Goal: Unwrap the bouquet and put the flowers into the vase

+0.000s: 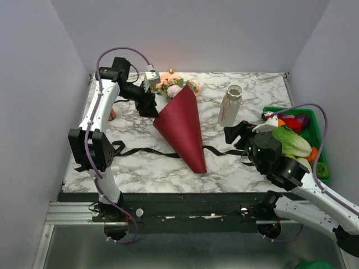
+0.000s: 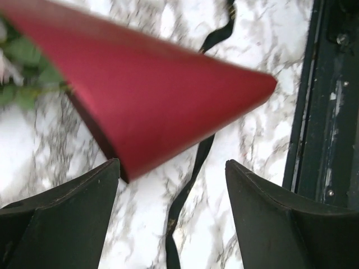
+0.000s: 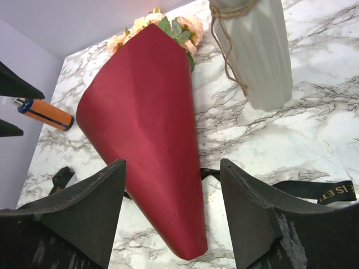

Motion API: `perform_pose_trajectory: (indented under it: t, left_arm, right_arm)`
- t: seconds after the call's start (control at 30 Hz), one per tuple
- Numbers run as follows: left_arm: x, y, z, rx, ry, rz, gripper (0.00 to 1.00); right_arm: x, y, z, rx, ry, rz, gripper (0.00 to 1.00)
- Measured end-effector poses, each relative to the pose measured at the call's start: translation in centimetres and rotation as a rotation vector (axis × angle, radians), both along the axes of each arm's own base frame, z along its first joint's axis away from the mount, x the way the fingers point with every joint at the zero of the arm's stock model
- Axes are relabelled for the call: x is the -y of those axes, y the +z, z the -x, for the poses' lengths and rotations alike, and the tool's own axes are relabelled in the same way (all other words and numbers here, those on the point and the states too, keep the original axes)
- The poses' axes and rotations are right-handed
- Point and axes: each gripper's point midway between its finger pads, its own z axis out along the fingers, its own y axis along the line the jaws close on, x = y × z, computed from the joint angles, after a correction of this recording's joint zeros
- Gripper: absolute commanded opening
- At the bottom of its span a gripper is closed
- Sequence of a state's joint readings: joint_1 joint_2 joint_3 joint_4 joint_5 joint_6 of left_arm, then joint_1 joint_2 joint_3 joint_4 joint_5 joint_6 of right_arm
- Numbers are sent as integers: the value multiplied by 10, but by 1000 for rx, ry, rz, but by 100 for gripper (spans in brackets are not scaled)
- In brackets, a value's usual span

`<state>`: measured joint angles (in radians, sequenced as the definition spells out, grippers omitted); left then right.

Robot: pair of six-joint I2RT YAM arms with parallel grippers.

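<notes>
In the middle of the marble-patterned table (image 1: 263, 89) the bouquet (image 1: 182, 126) lies on its side, a smooth, matte dark red paper cone with its point toward the near edge and its wide mouth toward the back wall. Pink and peach roses (image 1: 174, 84) with green leaves spill from that mouth. A thin black ribbon (image 1: 140, 150) lies loose across the tabletop, passing beneath the cone near its tip. Just right of the cone stands the vase (image 1: 230, 105), upright, off-white and ribbed, with twine (image 3: 224, 33) tied round its narrow neck. The left gripper (image 1: 148, 105) sits at the cone's upper left edge, its jaws spread with nothing between them; whether it touches the paper cannot be told. The right gripper (image 1: 233, 134) hangs near the vase's foot, jaws likewise apart and empty. Far right, a green tray (image 1: 274, 110) holds lettuce (image 1: 291, 141) and other vegetables. An orange cylinder (image 3: 45, 114) lies at the left.
</notes>
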<state>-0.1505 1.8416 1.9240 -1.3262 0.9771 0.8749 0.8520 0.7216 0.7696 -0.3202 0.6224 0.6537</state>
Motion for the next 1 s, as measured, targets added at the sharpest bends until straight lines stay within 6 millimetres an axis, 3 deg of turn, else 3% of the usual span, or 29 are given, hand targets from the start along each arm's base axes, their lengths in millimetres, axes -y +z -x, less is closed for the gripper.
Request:
perform_pose_trajectory:
  t: [0.13, 0.3, 0.37, 0.67, 1.0]
  left_arm:
    - [-42, -51, -9, -82, 55, 10, 90]
    - [-44, -97, 4, -166, -4, 67, 91]
    - [-42, -105, -1, -166, -20, 95, 96]
    - [-46, -120, -16, -95, -45, 200, 97]
    - [-46, -143, -13, -65, -83, 228, 95]
  right_arm:
    - [0, -3, 0, -7, 0, 9, 76]
    - [-3, -7, -1, -17, 7, 18, 76]
    - [-4, -9, -1, -22, 14, 22, 76]
    - [-14, -12, -2, -29, 51, 32, 75]
    - [-21, -10, -4, -21, 78, 26, 75]
